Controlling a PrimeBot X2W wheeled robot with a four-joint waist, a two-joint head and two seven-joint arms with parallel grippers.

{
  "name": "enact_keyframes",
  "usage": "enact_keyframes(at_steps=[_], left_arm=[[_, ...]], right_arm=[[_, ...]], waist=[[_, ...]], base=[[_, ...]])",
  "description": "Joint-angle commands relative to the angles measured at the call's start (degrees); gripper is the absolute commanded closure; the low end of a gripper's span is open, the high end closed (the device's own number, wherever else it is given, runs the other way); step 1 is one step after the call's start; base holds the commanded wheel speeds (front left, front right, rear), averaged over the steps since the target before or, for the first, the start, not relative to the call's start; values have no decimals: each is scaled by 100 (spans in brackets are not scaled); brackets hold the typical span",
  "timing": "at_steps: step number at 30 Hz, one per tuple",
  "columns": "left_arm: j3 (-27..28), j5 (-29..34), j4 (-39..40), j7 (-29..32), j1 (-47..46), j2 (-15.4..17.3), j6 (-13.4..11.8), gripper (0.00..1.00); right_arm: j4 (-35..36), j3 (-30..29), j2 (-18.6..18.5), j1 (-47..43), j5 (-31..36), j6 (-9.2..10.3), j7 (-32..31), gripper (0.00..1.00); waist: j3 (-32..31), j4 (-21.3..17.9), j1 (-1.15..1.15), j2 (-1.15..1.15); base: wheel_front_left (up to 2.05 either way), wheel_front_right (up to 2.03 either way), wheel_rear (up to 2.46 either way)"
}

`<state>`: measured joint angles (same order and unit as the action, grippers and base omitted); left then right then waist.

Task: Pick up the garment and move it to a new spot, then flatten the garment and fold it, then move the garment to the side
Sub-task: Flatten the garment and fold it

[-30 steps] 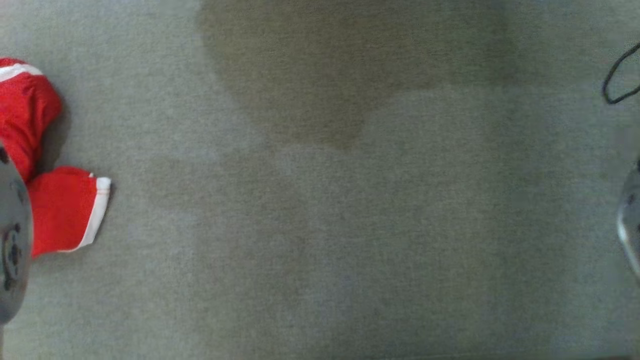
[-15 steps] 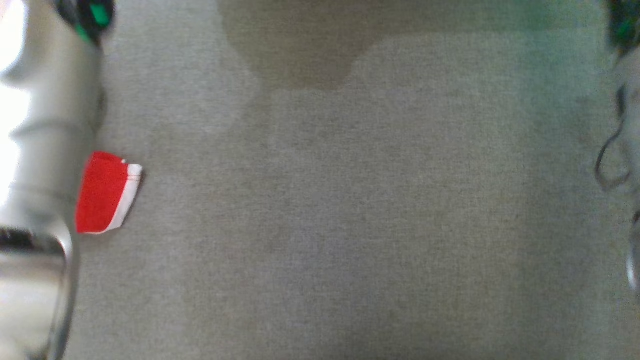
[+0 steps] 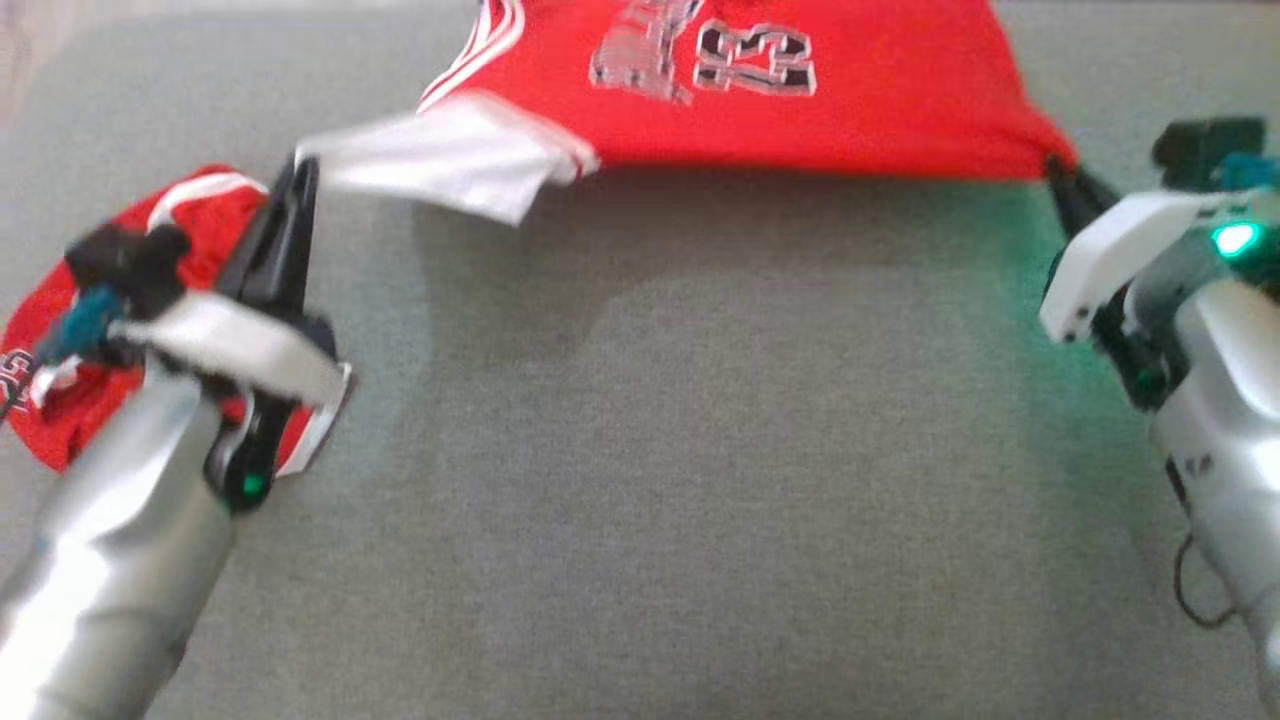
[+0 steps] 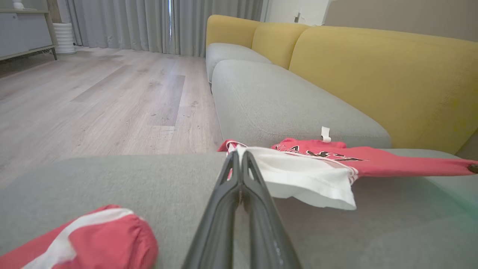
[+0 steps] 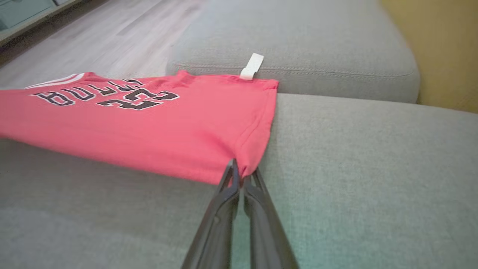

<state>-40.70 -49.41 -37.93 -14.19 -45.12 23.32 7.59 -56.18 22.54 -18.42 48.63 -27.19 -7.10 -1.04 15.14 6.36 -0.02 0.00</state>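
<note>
The garment (image 3: pixel 800 110) is a red jersey with black-and-white lettering and a white sleeve. It hangs stretched between my two grippers over the grey sofa cushion (image 3: pixel 700 450). My left gripper (image 3: pixel 303 172) is shut on the white sleeve edge (image 4: pixel 298 175), and its tips (image 4: pixel 239 158) pinch the cloth. My right gripper (image 3: pixel 1056 172) is shut on the red hem corner (image 5: pixel 254 149), fingertips (image 5: pixel 232 168) closed on the fabric. The jersey's far edge lies on the cushion seam, with a white tag (image 5: pixel 252 65) sticking up.
A second red-and-white piece of clothing (image 3: pixel 45 420) lies bunched under my left arm (image 4: pixel 93 239). A yellow backrest (image 4: pixel 373 74) runs along the sofa. Wooden floor (image 4: pixel 93 93) lies beyond the cushion edge. A dark cable loop (image 3: pixel 1190 590) hangs by my right arm.
The head camera has shifted, so the whole picture differs. Both grippers and the stretched jersey are now in view, where before there was cushion with the red piece at the left.
</note>
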Motion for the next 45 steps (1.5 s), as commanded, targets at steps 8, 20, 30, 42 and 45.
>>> enact_keyframes(at_steps=[8, 20, 30, 42, 45], left_arm=[[32, -216, 1019, 19, 1295, 864, -44, 100], [-430, -380, 3239, 807, 2913, 1794, -497, 100], [-568, -685, 4714, 1242, 3803, 2475, -900, 100], [-449, -809, 4953, 1372, 3599, 2529, -891, 100], [-389, -799, 4821, 1413, 3407, 2517, -839, 100]], right_arm=[[1215, 1142, -932, -1023, -1262, -39, -704, 100], [2574, 2006, -2012, -2111, -2440, -39, -1408, 100], [3696, 2115, -2807, -3052, -2899, -39, -1818, 100], [4093, 1512, -2796, -3293, -2590, -39, -1984, 100], [4102, 1359, -2669, -3277, -2422, -39, -2058, 100]], waist=[[-976, -3, 2, 0], [-1667, -54, 2, 0], [-1864, -133, 2, 0], [-1697, -180, 2, 0], [-1607, -198, 2, 0]], base=[[0, 0, 0], [0, 0, 0], [0, 0, 0], [0, 0, 0], [0, 0, 0]])
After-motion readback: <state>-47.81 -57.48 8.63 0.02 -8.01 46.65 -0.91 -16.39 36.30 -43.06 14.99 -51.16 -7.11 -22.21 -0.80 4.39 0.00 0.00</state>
